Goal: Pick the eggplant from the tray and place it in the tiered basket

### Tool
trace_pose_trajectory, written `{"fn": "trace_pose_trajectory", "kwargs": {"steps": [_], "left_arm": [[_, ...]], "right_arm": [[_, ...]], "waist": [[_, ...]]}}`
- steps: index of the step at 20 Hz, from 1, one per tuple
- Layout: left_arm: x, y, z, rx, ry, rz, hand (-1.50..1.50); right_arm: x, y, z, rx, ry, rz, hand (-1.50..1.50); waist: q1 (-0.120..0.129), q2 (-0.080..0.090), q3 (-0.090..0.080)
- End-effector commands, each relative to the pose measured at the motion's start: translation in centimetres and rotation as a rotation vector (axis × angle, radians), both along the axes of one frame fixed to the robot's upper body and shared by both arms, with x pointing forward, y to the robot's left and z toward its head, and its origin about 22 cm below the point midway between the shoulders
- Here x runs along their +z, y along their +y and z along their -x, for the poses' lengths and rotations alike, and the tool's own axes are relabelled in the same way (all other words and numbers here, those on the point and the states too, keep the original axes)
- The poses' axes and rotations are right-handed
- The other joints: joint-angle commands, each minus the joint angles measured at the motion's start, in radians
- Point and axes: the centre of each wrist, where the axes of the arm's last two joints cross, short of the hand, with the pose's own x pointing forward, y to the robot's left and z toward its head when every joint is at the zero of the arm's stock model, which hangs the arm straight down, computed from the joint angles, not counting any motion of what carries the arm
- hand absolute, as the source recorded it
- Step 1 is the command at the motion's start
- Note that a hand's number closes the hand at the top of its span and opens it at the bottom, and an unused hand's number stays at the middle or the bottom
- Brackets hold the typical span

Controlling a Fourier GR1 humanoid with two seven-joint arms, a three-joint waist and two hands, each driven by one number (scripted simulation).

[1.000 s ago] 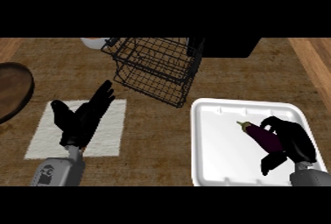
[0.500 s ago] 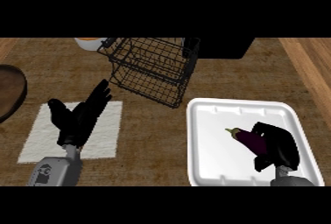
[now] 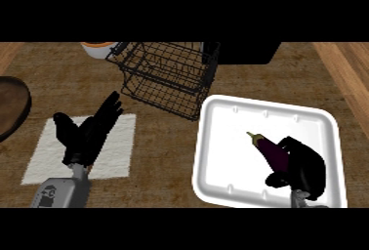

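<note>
- Eggplant point(image 3: 272, 152), head view: it lies in the right half of the white tray point(image 3: 223, 161), its long axis running from the green stem at the far left down to the near right, where the dark body disappears under the right hand point(image 3: 301, 166).
- Right hand: it lies over the eggplant's near-right end, fingers curled down round it. I judge this a grasp closing or just made; the eggplant appears to rest on the tray.
- Left hand point(image 3: 88, 134): open, fingers straight and pointing far-right, over the white cloth point(image 3: 43, 161) at the left, well apart from the tray. The right hand is plainly the nearer one.
- Basket point(image 3: 169, 73): a black wire frame at the far centre, its near corner just beside the tray's far-left edge. From the eggplant it lies far and to the left, so the carry would go that way.
</note>
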Motion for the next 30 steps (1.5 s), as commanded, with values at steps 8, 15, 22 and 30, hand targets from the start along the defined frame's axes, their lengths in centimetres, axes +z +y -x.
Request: {"fn": "trace_pose_trajectory", "kwargs": {"steps": [8,15,22,30], "left_arm": [[-0.5,-0.6,0.1,-0.021,0.013,0.004,0.0],[-0.1,-0.4,-0.1,-0.025,-0.004,-0.008,0.0],[0.7,-1.4,-0.4,-0.066,-0.019,-0.005,0.0],[0.1,-2.4,-0.6,-0.094,-0.012,0.0,0.0]], "right_arm": [[12.7,11.7,2.3,-0.067,-0.419,-0.149,1.5],[18.2,15.1,4.2,-0.096,-0.531,-0.056,1.5],[21.4,16.6,1.4,-0.114,-0.503,0.055,1.5],[26.2,17.2,-3.9,-0.172,-0.52,-0.013,1.5]], "waist": [[0.025,0.0,0.021],[0.051,0.008,0.022],[0.078,0.02,0.025],[0.11,0.033,0.026]]}}
